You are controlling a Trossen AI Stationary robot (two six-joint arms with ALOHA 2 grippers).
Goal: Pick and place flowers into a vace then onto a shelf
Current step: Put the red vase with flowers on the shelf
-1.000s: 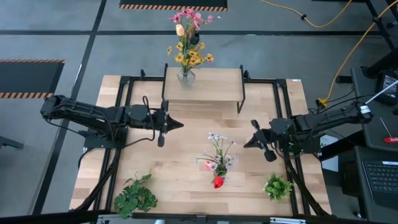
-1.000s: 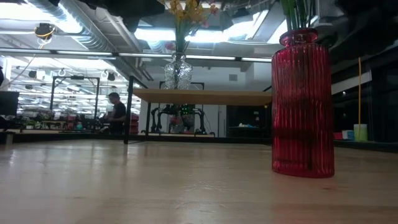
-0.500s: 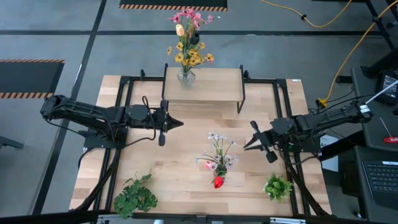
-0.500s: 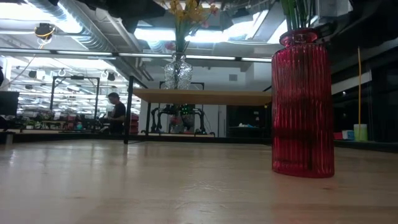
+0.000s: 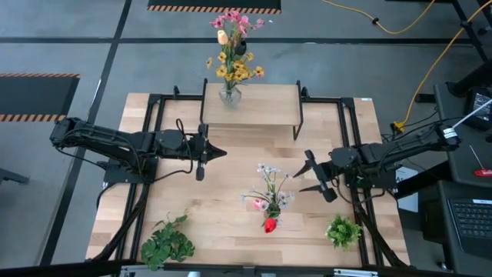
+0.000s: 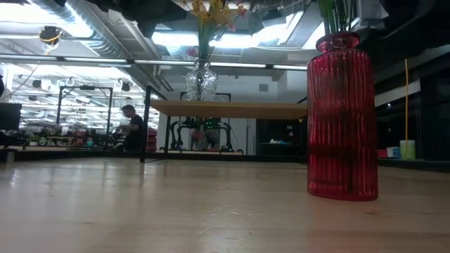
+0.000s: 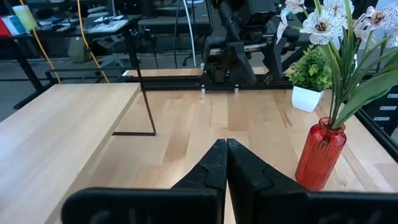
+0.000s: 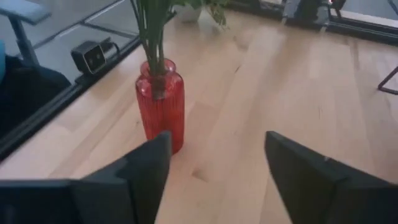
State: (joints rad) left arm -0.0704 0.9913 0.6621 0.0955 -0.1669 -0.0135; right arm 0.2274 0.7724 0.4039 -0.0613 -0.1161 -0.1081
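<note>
Right gripper (image 5: 306, 175) is held with fingers spread, near the red vase (image 5: 270, 225) of flowers (image 5: 270, 185) on the light-wood table (image 5: 231, 231); left gripper (image 5: 218, 153) is pressed closed. Two vases are counted: a clear one (image 5: 229, 95) stands on the shelf (image 5: 261, 106). Two leafy plants are seen.

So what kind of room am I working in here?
Probably a robotics lab or workshop: exposed ceiling ducts, hazard-striped floor mats, a yellow cable across the grey floor, and equipment benches behind the table.
</note>
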